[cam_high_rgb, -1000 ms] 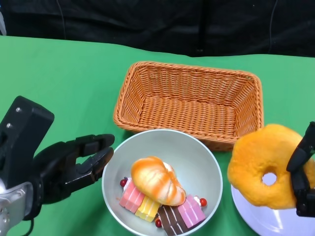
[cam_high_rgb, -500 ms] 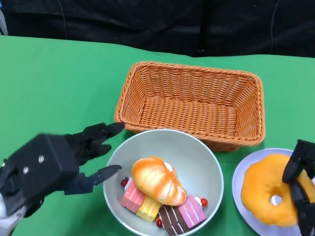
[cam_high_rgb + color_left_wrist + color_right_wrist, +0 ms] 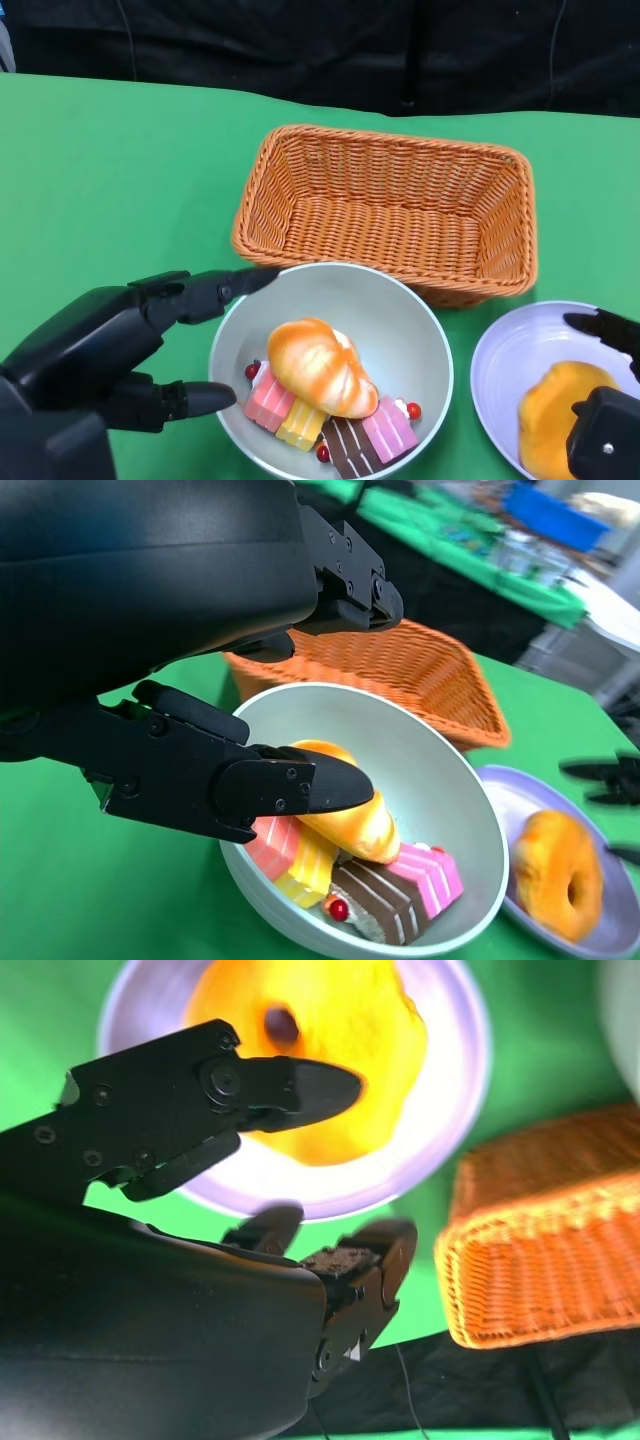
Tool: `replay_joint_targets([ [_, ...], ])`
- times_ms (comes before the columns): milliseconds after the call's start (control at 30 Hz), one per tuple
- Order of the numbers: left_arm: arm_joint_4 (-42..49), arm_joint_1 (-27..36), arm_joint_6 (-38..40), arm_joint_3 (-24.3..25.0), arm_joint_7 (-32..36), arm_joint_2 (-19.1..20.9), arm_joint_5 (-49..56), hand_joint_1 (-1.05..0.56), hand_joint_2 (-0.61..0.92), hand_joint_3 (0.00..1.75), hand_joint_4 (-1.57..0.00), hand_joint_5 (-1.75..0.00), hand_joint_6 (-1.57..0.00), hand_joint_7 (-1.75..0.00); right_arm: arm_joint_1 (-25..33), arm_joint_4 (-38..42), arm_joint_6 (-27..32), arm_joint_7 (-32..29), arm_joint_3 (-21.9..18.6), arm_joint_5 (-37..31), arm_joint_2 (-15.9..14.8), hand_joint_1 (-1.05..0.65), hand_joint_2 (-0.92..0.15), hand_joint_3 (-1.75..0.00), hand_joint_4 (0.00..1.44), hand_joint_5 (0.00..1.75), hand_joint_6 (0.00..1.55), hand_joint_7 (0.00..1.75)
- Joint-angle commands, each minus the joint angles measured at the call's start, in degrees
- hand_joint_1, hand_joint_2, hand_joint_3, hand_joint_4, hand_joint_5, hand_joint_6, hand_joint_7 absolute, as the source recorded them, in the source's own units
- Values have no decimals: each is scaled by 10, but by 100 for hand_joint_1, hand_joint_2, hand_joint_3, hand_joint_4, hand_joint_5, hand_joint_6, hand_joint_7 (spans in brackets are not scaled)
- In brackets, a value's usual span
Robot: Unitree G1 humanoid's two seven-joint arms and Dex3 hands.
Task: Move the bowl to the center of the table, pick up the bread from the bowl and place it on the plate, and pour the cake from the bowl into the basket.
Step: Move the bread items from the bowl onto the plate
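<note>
The grey bowl (image 3: 395, 310) stands in front of the basket (image 3: 385, 205). In it lie an orange-and-white bread bun (image 3: 320, 365) and several cake slices (image 3: 335, 430). My left hand (image 3: 110, 345) is spread at the bowl's left rim, one finger reaching over the rim and the thumb at its near side, gripping nothing. The left wrist view shows the thumb (image 3: 270, 785) just above the bun (image 3: 350, 820). A ring-shaped orange bread (image 3: 560, 425) lies on the lilac plate (image 3: 515, 350). My right hand (image 3: 605, 440) hovers over it with fingers apart.
The wicker basket (image 3: 400, 670) holds nothing and nearly touches the bowl's far rim. The plate (image 3: 445, 1110) with the ring bread (image 3: 320, 1050) sits to the right of the bowl, close to the basket's corner (image 3: 550, 1250). Green cloth stretches off to the left.
The ring-shaped bread came down onto the plate and my right hand let go of it. My left hand turned and moved in to the bowl's left rim.
</note>
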Motion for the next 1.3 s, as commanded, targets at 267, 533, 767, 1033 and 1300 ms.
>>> replay_joint_targets([
  [267,48,-5,-146,20,44,6,82,-43,92,16,-12,-49,-35,-6,18,-7,-18,-108,43,-197,-13,-82,-92,-38,3,3,10,2],
  [533,104,-19,-234,28,89,10,116,-44,92,12,-12,-57,-38,-6,38,-56,-129,-218,29,-119,9,-71,-92,-38,3,32,11,6],
  [767,174,-43,-327,42,126,24,146,-42,89,3,-23,-67,-47,-8,45,-133,-175,-186,51,-56,54,-65,-92,-29,0,68,18,18],
  [1033,246,-51,-393,64,179,28,179,-35,84,0,-29,-72,-58,-11,14,-164,-193,-133,134,-34,113,-64,-92,-18,0,82,17,30],
  [1300,287,-62,-438,77,241,24,228,-33,79,0,-29,-81,-64,-12,-16,-136,-189,-100,181,-41,152,-64,-92,-8,0,86,10,43],
])
